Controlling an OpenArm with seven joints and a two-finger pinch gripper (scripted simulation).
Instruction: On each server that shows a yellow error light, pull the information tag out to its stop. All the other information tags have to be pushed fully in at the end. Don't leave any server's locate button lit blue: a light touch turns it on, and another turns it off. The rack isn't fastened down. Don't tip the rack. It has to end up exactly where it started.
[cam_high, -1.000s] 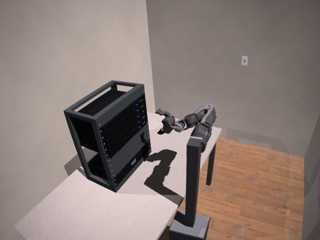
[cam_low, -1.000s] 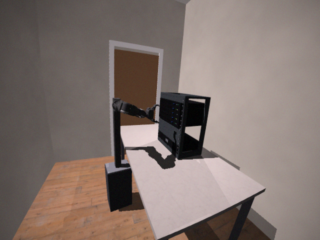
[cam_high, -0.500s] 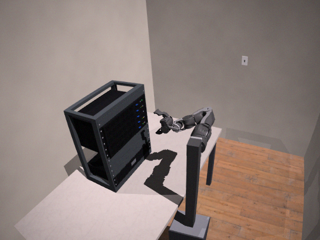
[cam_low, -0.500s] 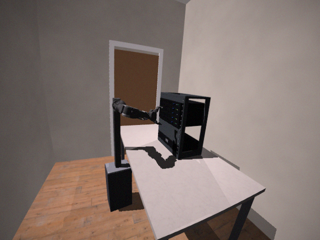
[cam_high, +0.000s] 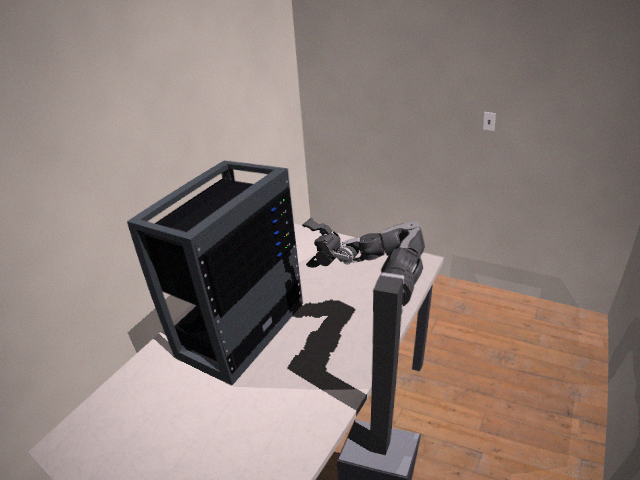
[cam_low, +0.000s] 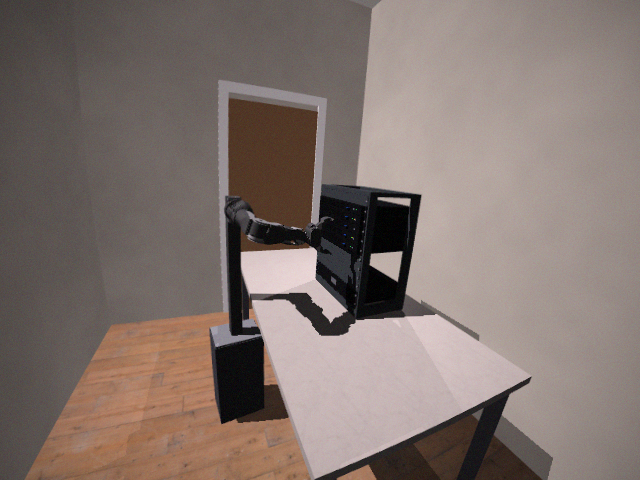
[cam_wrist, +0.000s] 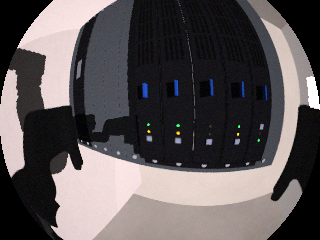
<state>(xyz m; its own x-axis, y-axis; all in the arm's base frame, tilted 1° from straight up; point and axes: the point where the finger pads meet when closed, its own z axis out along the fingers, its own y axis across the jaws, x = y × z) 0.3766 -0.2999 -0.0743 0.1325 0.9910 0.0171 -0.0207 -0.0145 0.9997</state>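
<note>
The dark server rack (cam_high: 222, 268) stands on the white table near the wall. Several servers fill its upper half, each with a blue tab (cam_wrist: 176, 87) and small lights near one end. In the wrist view the servers run as columns. Yellow lights (cam_wrist: 178, 132) show beside green ones on the two leftmost columns, and another yellow dot shows further right; the rest are too small to tell. The small grey buttons (cam_wrist: 178, 140) look unlit. My gripper (cam_high: 312, 242) is open and empty, a short way in front of the servers' light end; it also shows in the exterior view (cam_low: 320, 232) and the wrist view (cam_wrist: 175, 176).
The arm's post (cam_high: 387, 356) stands on a base on the wooden floor beside the table's edge. The wall is close behind the rack. A door (cam_low: 271, 170) is behind the arm.
</note>
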